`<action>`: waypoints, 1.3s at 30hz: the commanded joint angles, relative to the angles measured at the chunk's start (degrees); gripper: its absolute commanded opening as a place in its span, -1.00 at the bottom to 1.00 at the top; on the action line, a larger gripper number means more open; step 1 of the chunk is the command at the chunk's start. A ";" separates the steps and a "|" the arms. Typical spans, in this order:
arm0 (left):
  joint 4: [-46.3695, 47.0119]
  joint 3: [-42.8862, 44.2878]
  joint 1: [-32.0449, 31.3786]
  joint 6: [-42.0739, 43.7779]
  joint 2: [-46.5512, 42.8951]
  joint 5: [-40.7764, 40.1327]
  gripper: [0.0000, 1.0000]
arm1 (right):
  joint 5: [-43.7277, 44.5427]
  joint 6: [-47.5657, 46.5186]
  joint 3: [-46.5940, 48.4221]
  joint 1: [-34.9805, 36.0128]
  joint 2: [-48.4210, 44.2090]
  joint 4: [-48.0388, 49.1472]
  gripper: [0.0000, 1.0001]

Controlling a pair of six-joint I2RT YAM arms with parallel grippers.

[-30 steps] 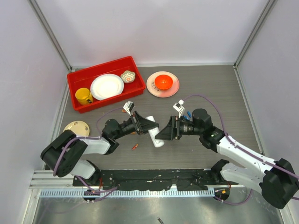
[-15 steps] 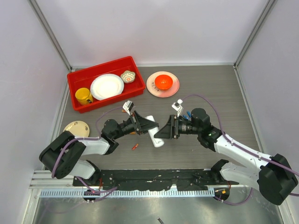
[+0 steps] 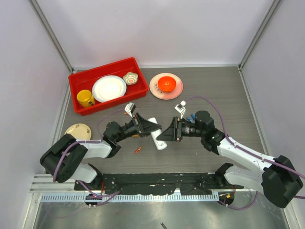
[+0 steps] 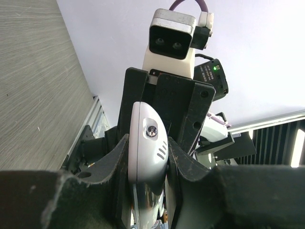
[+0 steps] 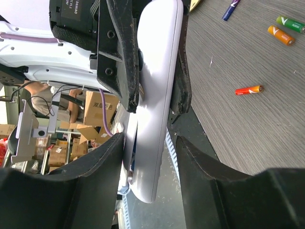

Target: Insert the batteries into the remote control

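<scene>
The white remote control (image 3: 160, 143) hangs in the air over the middle of the table, with my left gripper (image 3: 153, 128) shut on it. In the left wrist view its rounded end (image 4: 145, 129) is clamped between both pads (image 4: 177, 157). My right gripper (image 5: 148, 143) straddles the remote's other end (image 5: 155, 95), open. One finger lies against the remote and a gap shows at the other. Batteries lie on the table: an orange-red one (image 5: 248, 89), a green one (image 5: 289, 22), an orange one (image 5: 280, 35) and a dark blue one (image 5: 232, 8). One small orange-red battery (image 3: 137, 150) lies below the left arm.
A red bin (image 3: 81, 80) at the back left holds a yellow cup (image 3: 85, 98), a white plate (image 3: 109, 88) and a small bowl (image 3: 130, 78). A pink plate (image 3: 156, 90) with a red-orange object stands to its right. A tan disc (image 3: 78, 130) lies at the left edge.
The right gripper has edged left along the remote control and its jaws have narrowed around it. The left gripper keeps its hold and has hardly moved.
</scene>
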 commanded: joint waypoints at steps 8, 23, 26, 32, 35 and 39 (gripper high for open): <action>15.17 1.21 -0.37 -0.08 -2.13 -0.99 -1.00 | 4.22 -0.67 -0.28 1.28 0.66 1.81 -0.04; 15.08 1.21 -1.51 1.41 -1.52 -2.93 -1.00 | 6.86 0.55 -0.10 4.10 2.77 5.05 -0.87; 15.16 1.03 -1.51 1.50 -1.25 -2.49 -0.99 | 5.81 3.27 -0.63 4.10 3.21 8.39 -0.33; 15.17 1.03 -1.51 1.76 -1.34 -2.40 -1.00 | 1.94 6.79 -0.63 4.10 8.04 14.46 -0.51; 15.08 1.21 -1.51 1.94 -1.25 -2.75 -0.99 | 1.59 6.45 -0.10 4.18 9.36 13.76 -0.98; 13.94 1.38 -0.90 2.29 -1.34 -2.75 -0.56 | 1.93 3.12 1.30 4.01 7.26 6.52 -0.99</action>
